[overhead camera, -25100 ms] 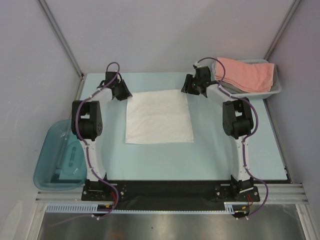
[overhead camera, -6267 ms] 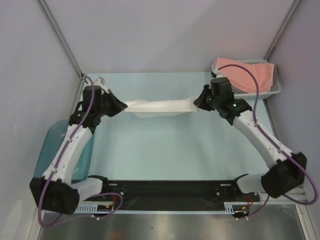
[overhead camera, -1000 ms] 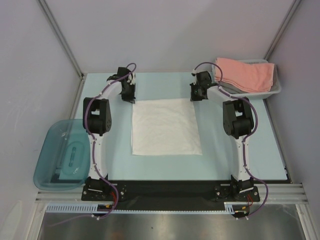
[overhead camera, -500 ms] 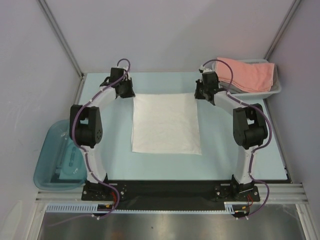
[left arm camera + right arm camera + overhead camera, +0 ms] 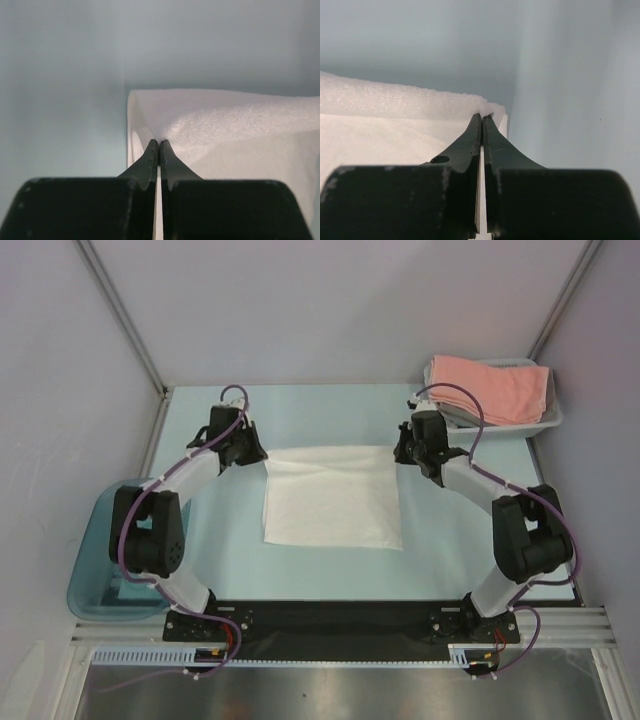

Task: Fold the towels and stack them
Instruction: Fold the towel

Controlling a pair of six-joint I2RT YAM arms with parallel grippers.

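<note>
white towel (image 5: 333, 502): spread at the centre of the table, roughly square from above. Its near edge lies flat. Its far edge is lifted off the surface at both corners.
left gripper (image 5: 257, 454): at the white towel's 10 o'clock corner, jaws pressed together on the cloth. The wrist view shows the corner pinched at the fingertips, with a fold curling under it.
right gripper (image 5: 402, 452): at the white towel's 2 o'clock corner, jaws likewise clamped on the corner. The terry edge runs off to its left in the wrist view.
pink towel (image 5: 490, 388): folded, at 2 o'clock on the table, heaped in the basket and draped over its rim, well apart from the white towel.
basket (image 5: 548, 420): pale grey, in the far right corner.
table (image 5: 430, 550): smooth, matt, pale blue-green.
tub (image 5: 95, 570): see-through teal, at 8 o'clock, overlapping the table's left edge beside the left arm.
rail (image 5: 340, 615): black, along the 6 o'clock edge, carrying both arm bases.
walls (image 5: 330, 300): plain pale grey on three sides.
posts (image 5: 118, 310): metal, slanting up at 11 and 1 o'clock.
</note>
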